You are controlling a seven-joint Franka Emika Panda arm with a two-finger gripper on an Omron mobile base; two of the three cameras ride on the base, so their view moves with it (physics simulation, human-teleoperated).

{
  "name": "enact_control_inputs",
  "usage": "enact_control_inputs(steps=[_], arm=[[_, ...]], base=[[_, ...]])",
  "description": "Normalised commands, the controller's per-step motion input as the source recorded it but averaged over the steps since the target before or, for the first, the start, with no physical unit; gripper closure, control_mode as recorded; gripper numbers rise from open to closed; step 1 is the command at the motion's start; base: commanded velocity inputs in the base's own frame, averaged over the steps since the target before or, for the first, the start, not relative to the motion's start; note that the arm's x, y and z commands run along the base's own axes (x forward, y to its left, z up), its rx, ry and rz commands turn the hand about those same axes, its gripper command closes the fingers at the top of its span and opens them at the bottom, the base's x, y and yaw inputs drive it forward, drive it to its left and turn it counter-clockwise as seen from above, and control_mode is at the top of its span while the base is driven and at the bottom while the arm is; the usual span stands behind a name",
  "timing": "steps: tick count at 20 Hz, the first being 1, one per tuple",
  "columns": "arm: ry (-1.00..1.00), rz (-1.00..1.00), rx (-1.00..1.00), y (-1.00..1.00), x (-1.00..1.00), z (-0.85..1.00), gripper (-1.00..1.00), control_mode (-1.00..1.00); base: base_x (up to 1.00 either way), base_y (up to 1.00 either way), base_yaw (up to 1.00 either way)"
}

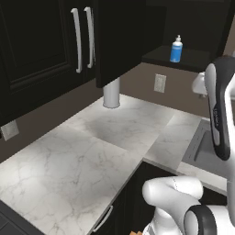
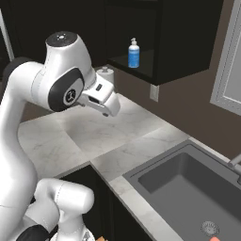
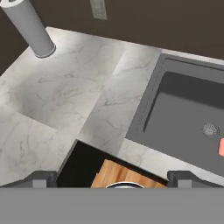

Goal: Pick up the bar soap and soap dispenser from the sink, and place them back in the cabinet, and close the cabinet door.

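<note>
fingers [image 3: 112, 178]: wide apart, empty | paper towel roll [image 3: 30, 27]: far upper-left on surface [image 3: 65, 96] | bar soap [image 3: 221, 147]: right, in sink [image 3: 183, 118]

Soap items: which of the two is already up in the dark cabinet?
The blue soap dispenser bottle with white pump stands on the cabinet shelf; the orange-red bar soap lies in the grey sink.

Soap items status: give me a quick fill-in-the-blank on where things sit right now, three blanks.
1. The soap dispenser stands upright on the shelf of the open ____.
2. The bar soap lies in the sink beside the ____.
3. The gripper, with fingers spread wide, holds ____.

Missing words: cabinet; drain; nothing
</note>
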Motion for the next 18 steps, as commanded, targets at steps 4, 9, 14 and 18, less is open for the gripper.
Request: enact_control_inputs(steps=[4,9,14,18], arm=[[0.03,0.04,0.00,0.00,-0.31,-0.18,-1.00,-1.00],[0.00,0.05,0.00,0.01,-0.28,-0.20,-1.00,-1.00],[0.00,0.06,0.00,0.01,-0.30,-0.20,-1.00,-1.00],[0.00,0.04,0.00,0.04,-0.24,-0.21,-1.00,-1.00]], base=[[0.00,0.00,0.00],[0.00,0.00,0.00],[0.00,0.00,0.00],[0.00,0.00,0.00]])
